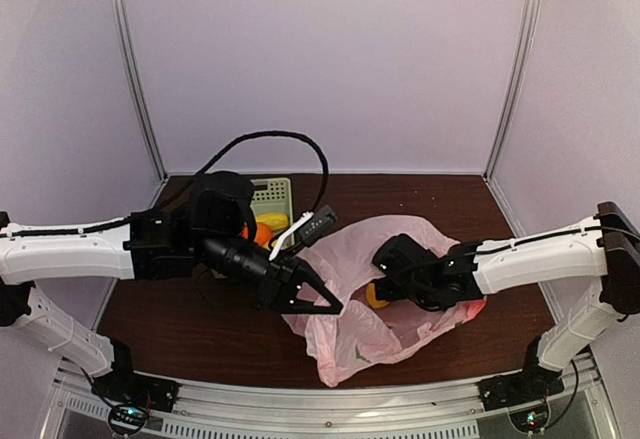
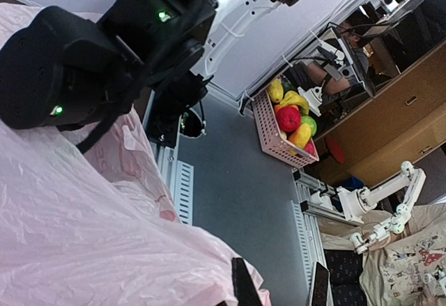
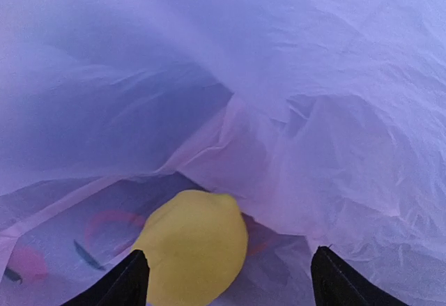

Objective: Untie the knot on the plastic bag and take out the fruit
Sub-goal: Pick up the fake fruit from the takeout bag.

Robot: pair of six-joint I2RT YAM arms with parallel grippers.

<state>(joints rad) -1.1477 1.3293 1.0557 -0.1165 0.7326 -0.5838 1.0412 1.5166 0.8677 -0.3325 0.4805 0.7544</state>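
Plastic bag [image 1: 350, 344], mid-table: left gripper [image 1: 334, 308], pressed together, is seemingly pinching its 9 o'clock edge, holding the mouth open; right gripper [image 3: 230, 254], spread, is straddling a yellow fruit [image 3: 194, 247] inside.

— What's ahead of the right hand [image 3: 231, 281]?
— Crinkled pink plastic bag [image 3: 293, 76] all round. A yellow fruit [image 3: 195, 243] lies inside, just beside one of the two wide-spread fingertips [image 3: 129, 281].

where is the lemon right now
The lemon lies inside the pink bag, right of the table's middle; the right wrist view shows it just ahead of the open right hand.
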